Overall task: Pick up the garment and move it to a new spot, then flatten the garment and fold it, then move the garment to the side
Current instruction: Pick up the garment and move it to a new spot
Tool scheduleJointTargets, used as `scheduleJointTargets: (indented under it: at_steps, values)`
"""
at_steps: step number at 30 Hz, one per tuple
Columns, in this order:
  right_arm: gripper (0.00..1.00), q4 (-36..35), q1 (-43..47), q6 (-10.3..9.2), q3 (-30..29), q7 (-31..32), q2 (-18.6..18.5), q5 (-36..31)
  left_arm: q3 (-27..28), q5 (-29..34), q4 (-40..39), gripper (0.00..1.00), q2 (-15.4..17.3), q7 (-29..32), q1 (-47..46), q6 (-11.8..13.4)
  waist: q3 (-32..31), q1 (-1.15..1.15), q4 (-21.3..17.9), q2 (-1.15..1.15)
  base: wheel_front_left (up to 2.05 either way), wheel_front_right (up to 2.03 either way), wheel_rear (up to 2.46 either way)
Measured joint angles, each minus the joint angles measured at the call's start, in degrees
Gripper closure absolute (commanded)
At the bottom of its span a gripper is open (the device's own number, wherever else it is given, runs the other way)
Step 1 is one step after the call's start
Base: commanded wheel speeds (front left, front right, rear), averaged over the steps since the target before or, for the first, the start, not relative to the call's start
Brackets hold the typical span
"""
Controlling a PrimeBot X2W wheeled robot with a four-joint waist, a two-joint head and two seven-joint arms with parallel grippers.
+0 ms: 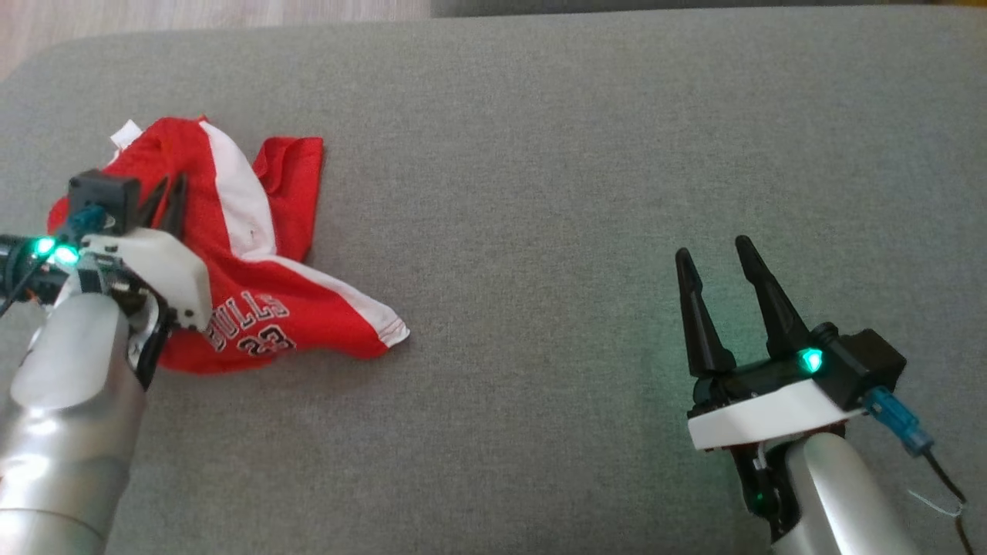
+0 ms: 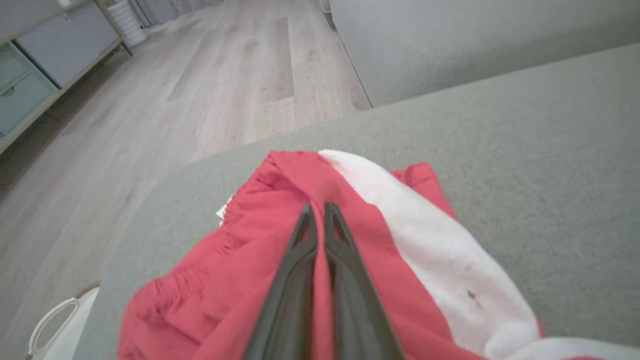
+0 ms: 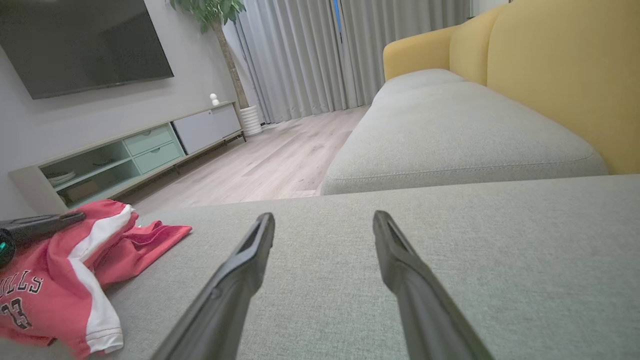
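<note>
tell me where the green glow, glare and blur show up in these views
head view: a green cast from the lamp on the right gripper spills onto the grey cushion, and the left forearm shines with glare; left wrist view: soft all over, with the shorts and floor smeared; right wrist view: sharpest, only the near ends of the fingers go soft

Red-white garment crumpled, lettering facing up.
</note>
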Motion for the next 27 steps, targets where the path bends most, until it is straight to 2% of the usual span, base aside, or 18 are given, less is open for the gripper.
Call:
scheduleJointTargets:
  at_steps: [3, 8, 14, 21, 27]
  values:
    - [0.0, 0.2, 0.05, 0.0, -0.02, 0.0, 0.0, 0.0, 0.29, -0.1, -0.22, 1.0, -0.03, -3.2, -0.87, 0.19, -1.0, 0.0, -0.02, 0.0, 0.0, 0.0, 0.0]
    - [0.0, 1.19, 0.46, 0.0, -0.31, 0.0, 0.0, 0.02, 1.67, -0.86, -3.1, 1.0, -0.14, -8.18, -1.19, 2.22, -3.53, 0.0, 0.08, 0.0, 0.0, 0.0, 0.0]
    - [0.0, 1.87, 3.41, 0.0, -0.9, 0.0, 0.01, 0.09, 2.03, -1.93, -10.87, 1.0, -0.73, -11.5, -0.93, 3.64, -7.73, -0.01, 0.87, 0.0, 0.0, 0.0, 0.0]
    - [0.0, 1.91, 3.96, 0.0, -1.04, 0.0, 0.02, 0.09, 2.87, -3.82, -23.98, 1.0, -1.37, -11.87, 1.33, 4.28, -9.95, -0.01, 1.25, 0.0, 0.0, 0.0, 0.0]
    - [0.0, 1.81, 3.95, 0.0, -1.23, 0.0, 0.02, 0.26, 1.29, -5.53, -33.87, 1.0, -4.36, -9.0, 4.42, 5.12, -9.66, 0.0, -0.45, 0.0, 0.0, 0.0, 0.0]
